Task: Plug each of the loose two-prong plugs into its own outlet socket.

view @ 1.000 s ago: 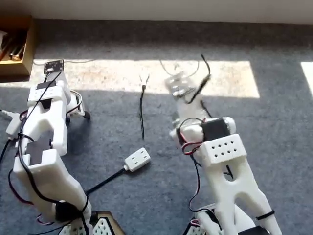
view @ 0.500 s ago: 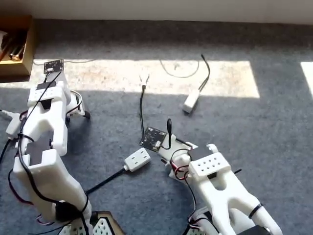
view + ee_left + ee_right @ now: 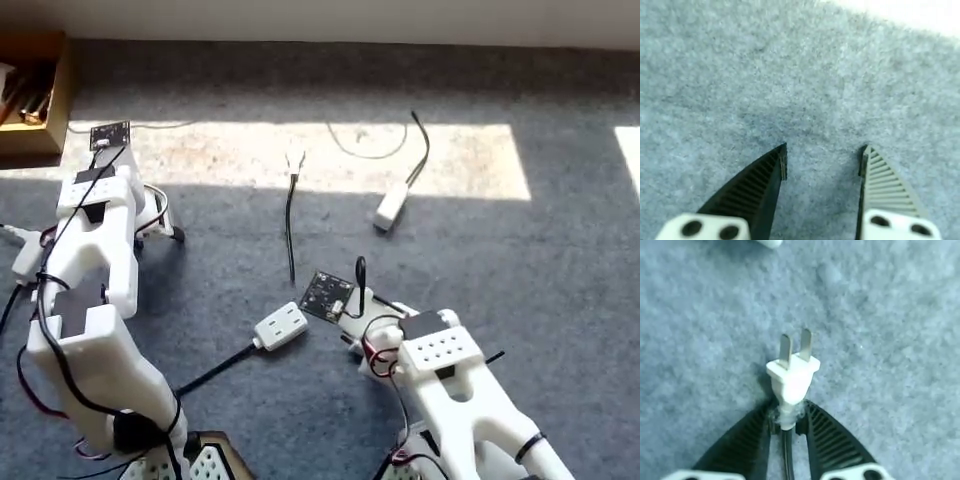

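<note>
The right pincer (image 3: 786,416) is closed down to a narrow gap, pinching the white two-prong plug (image 3: 792,374) at its neck, where the black cord (image 3: 786,450) leaves. The prongs point straight ahead of the tips, low over grey carpet (image 3: 880,315). The outlet block (image 3: 282,325) lies just ahead of this pincer, slightly off to one side, near but apart. A second plug (image 3: 295,160) lies well beyond it. The left pincer (image 3: 822,162) is part open, with nothing between its tips.

Risks, my guess:
- The grip is on the neck, so the plug may swivel on contact.
- The block looks unanchored and may slide under the push.
- Prongs missing the slots would jam.
</note>
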You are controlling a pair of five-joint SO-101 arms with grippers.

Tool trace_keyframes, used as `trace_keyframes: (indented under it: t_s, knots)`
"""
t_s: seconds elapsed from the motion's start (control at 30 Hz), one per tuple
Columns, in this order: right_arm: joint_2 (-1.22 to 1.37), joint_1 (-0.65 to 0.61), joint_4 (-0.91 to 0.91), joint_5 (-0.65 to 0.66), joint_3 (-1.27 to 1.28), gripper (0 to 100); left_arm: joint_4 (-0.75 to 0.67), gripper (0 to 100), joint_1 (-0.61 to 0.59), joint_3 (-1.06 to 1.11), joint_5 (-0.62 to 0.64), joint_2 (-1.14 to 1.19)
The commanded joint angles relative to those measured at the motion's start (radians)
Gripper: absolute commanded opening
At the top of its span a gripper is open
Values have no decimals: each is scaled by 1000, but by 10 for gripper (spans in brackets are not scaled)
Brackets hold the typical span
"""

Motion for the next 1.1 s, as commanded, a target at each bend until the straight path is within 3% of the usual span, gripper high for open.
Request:
trace_keyframes:
  t_s: [0.0, 0.13, 0.37, 0.5, 0.63, 0.77, 1.07]
  knots:
    - [-4, 19, -28, 12, 31, 11, -34, 239, 10, -4, 2, -1]
    - [-4, 19, -61, -84, 25, 72, -34, 239, 10, -4, 2, -1]
    - [-4, 22, -68, -86, 27, 241, -31, 239, 10, -4, 2, 1]
    - [-4, 54, -71, -87, 22, 264, -31, 239, 10, -4, 0, 1]
    - [-4, 56, -71, -86, 27, 239, -31, 239, 10, -4, 0, 1]
    - [4, 56, -71, -89, 30, 15, -31, 239, 10, -2, 0, 1]
    - [-4, 56, -65, -92, 25, 5, -34, 236, 15, -2, 0, 4]
